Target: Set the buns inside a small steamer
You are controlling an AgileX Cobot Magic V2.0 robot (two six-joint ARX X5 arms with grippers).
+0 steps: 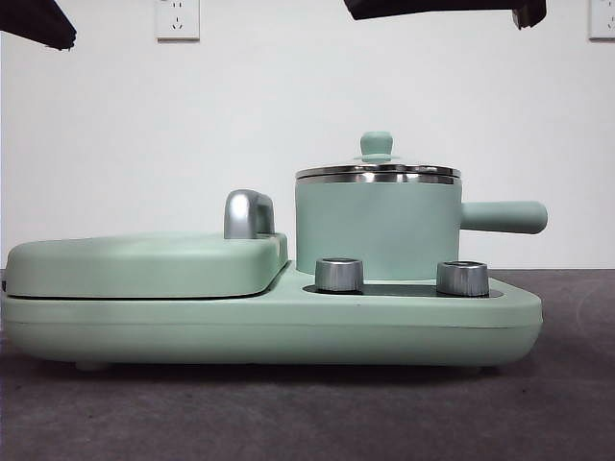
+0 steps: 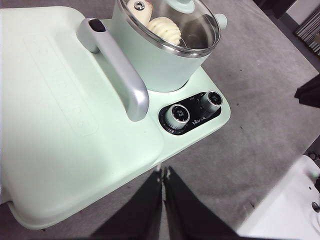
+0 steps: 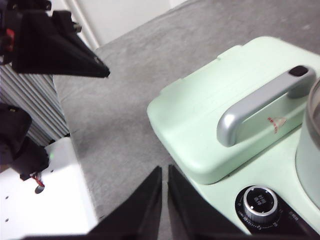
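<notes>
The small steamer [image 1: 375, 230] is a mint-green pot with a side handle [image 1: 504, 217], standing on the right of a mint-green cooker base with its glass lid [image 2: 172, 22] on. Through the lid in the left wrist view I see both buns inside: the spiral-ridged bun [image 2: 164, 31] and, behind it, the smooth bun [image 2: 138, 7]. My left gripper [image 2: 163, 172] is shut and empty, above the cooker's front edge and away from the pot. My right gripper [image 3: 164, 171] is shut and empty, in front of the cooker's pot end. Only the steamer's wall edge [image 3: 311, 145] shows in the right wrist view.
The flat hinged griddle lid [image 1: 144, 264] with its chrome handle [image 1: 248, 213] fills the cooker's left half. Two steel knobs [image 1: 339, 274] [image 1: 462, 278] sit in front of the pot. Black arm tips show at the top corners [image 1: 38, 21] [image 1: 442, 8]. A white box [image 3: 45, 200] stands beside the table.
</notes>
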